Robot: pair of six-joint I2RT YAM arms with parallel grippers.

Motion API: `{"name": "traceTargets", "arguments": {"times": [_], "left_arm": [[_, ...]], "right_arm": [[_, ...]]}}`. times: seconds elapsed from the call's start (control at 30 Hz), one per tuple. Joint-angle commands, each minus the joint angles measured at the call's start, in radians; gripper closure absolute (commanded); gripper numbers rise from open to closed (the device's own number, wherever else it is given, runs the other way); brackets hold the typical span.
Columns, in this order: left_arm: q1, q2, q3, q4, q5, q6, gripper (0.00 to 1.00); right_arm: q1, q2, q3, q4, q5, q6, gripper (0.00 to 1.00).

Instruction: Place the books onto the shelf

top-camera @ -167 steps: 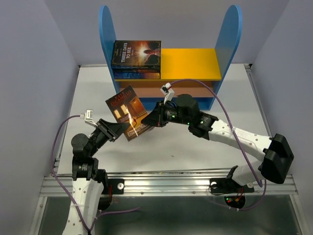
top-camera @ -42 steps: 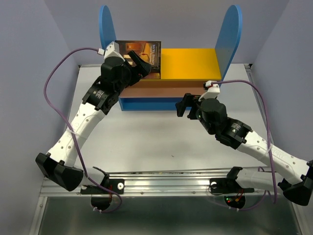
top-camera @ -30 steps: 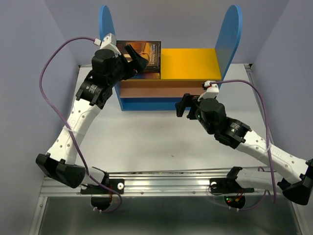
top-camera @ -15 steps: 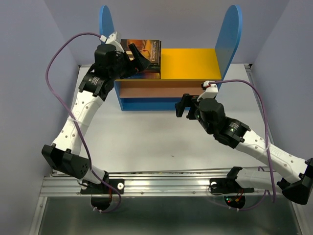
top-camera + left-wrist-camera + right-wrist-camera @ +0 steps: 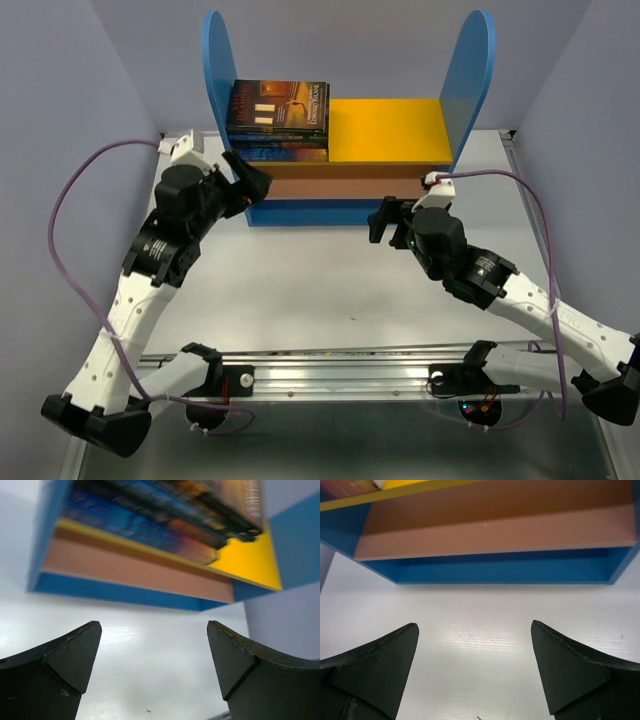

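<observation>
The books [image 5: 278, 120] lie flat in a stack on the left half of the shelf's [image 5: 388, 130] yellow top board, a dark brown cover on top; in the left wrist view their spines [image 5: 165, 515] show, blurred. My left gripper [image 5: 250, 178] is open and empty, just in front of the shelf's left end and below the stack. In its own view the left gripper [image 5: 154, 645] frames bare table. My right gripper [image 5: 385, 217] is open and empty before the shelf's blue base; the right gripper [image 5: 474, 650] faces the brown lower board [image 5: 495, 532].
The shelf's tall blue side panels [image 5: 473, 70] rise at both ends. The white table [image 5: 330, 280] lies in front of it, with an aluminium rail [image 5: 350, 365] along its near edge. Purple cables loop from both wrists. Grey walls stand on three sides.
My left arm has moved up to the top board and drawn back, leaving the dark brown book on the stack. The right arm has moved aside and opened its gripper.
</observation>
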State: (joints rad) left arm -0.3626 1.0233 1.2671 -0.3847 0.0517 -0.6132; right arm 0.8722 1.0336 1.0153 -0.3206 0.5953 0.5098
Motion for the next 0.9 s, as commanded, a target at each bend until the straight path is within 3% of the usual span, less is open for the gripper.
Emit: {"name": "traceTargets", "arguments": {"times": [0.0,0.07,0.13,0.2,0.33,0.87], "left_arm": [[0.007,-0.115,-0.173,-0.161,-0.415,-0.127,0.01],[0.008,-0.143,-0.237,-0.354,-0.592,-0.221,0.01],[0.008,-0.158,-0.268,-0.411,-0.657,-0.284,0.01],[0.01,-0.184,-0.316,-0.408,-0.667,-0.301,0.01],[0.02,-0.278,-0.408,-0.243,-0.613,-0.284,0.01],[0.08,-0.23,-0.445,-0.111,-0.495,-0.23,0.01]], "right_arm": [[-0.062,-0.059,-0.056,-0.092,0.08,0.074,0.0],[-0.167,-0.064,-0.096,-0.136,0.013,0.099,0.0],[-0.244,-0.072,-0.142,-0.144,-0.046,0.117,0.0],[-0.32,-0.086,-0.219,-0.141,-0.074,0.154,0.0],[-0.409,-0.083,-0.311,-0.14,-0.064,0.194,0.0],[-0.409,-0.253,-0.385,-0.106,0.041,0.162,0.0]]}}
